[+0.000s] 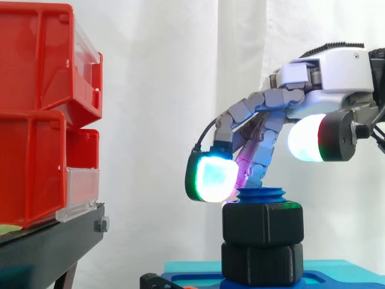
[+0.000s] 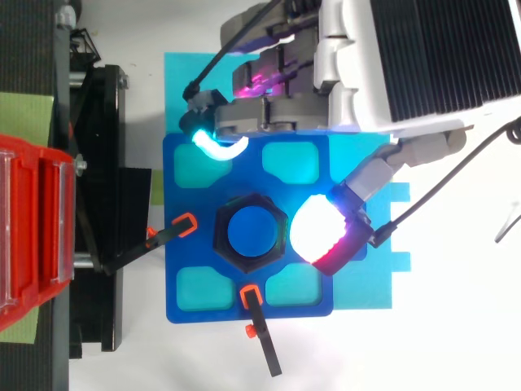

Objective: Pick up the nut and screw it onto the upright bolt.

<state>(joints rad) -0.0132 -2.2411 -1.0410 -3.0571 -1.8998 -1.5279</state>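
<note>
A black hexagonal nut (image 1: 263, 224) sits on the upright blue bolt (image 1: 261, 194), whose top pokes out just above it. Below the nut is a second black hexagonal piece (image 1: 263, 263), resting on the blue base plate (image 2: 183, 277). From above, the nut (image 2: 224, 220) rings the bolt's round top (image 2: 251, 232). My hand (image 1: 337, 72) hangs over the bolt, open, with its fingers arched down. One glowing fingertip (image 1: 210, 177) is up and to the left of the nut, another (image 2: 321, 232) beside it. No finger grips the nut.
Stacked red bins (image 1: 36, 120) stand on a black stand (image 1: 48, 250) at the left. Two orange-and-black clamps (image 2: 175, 230) (image 2: 259, 326) hold the base plate, which lies on a cyan sheet (image 2: 366, 285).
</note>
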